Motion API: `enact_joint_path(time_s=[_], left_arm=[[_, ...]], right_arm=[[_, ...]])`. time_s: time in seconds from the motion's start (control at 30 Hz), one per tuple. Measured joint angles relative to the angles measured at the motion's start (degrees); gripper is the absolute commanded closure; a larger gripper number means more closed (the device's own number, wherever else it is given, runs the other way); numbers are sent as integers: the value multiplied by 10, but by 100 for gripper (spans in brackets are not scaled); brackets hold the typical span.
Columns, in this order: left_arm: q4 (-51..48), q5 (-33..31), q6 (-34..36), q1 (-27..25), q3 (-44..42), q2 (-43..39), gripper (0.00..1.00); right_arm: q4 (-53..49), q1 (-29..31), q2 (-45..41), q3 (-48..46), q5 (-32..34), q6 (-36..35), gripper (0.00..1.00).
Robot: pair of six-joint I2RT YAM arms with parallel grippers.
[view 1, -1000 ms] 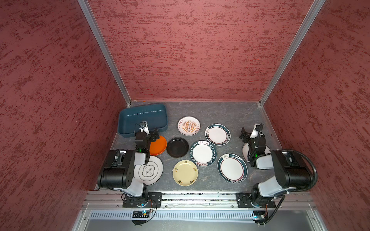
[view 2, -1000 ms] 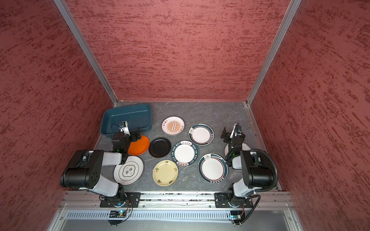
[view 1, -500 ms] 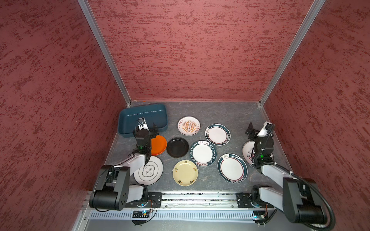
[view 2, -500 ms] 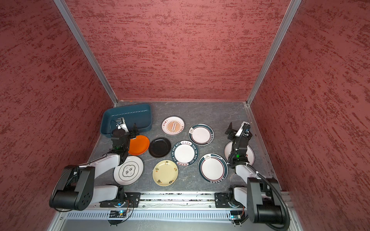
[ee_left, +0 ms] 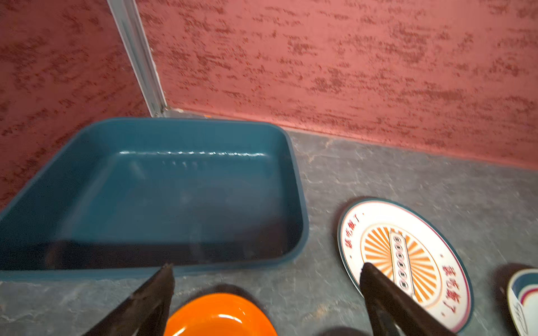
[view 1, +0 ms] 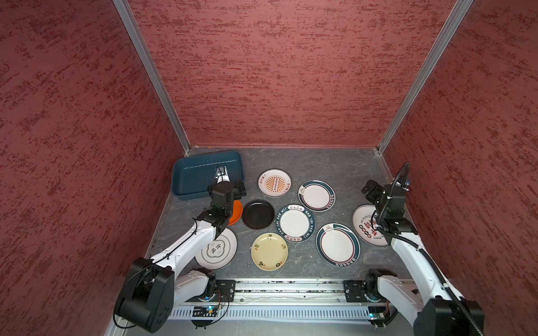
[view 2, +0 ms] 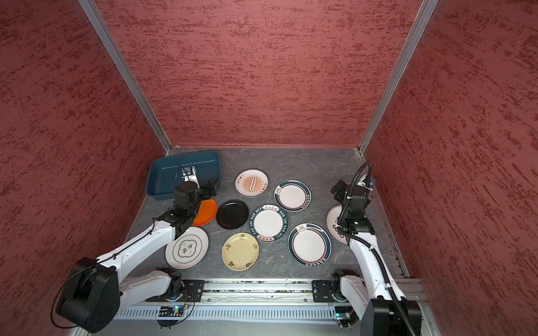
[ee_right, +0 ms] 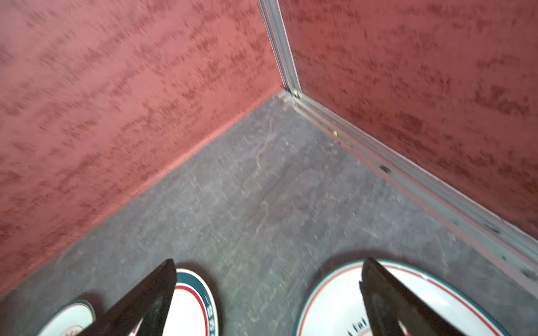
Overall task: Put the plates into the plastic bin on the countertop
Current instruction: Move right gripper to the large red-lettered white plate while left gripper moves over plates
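The left gripper [ee_left: 266,266] is hovering with its jaws spread wide and nothing between them. The orange plate [ee_left: 218,317] is lying directly beneath its fingertips, with its far rim showing between the fingers. That wide stance is probably meant for dropping over the rim and pinching it. Straight ahead, just past a strip of bare countertop [ee_left: 378,174], the plastic bin [ee_left: 301,221] is sitting in the corner. Its floor is showing bare, so no plate looks delivered yet. Starting with the orange one makes sense, since it is the plate nearest the bin and needs the shortest carry. Beyond the gripper's outer finger, toward the middle of the counter, the sunburst plate [ee_left: 401,261] is lying flat and apart from the bin.

The right gripper [ee_right: 268,261] is likewise hanging open and empty. It is poised over the far edge of the red-lettered plate [ee_right: 334,296] and facing the bare corner of the red walls [ee_right: 116,116]. The teal-rimmed plate [ee_right: 192,302] is lying near it, on the side toward the middle. The bin is well apart from this gripper, across the counter, so anything it lifts is facing a long reach.
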Motion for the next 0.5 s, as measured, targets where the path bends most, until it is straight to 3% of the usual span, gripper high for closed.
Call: enact_joint_path(time_s=[0.13, 0.3, 0.5], left_arm=[[-12, 3, 3, -40, 0, 1, 1], [0, 6, 5, -52, -10, 3, 1], [12, 40, 1, -59, -35, -14, 1]], right_arm=[[-66, 0, 27, 0, -6, 2, 1], [-111, 0, 47, 0, -11, -5, 1], [-122, 0, 92, 4, -80, -18, 1]])
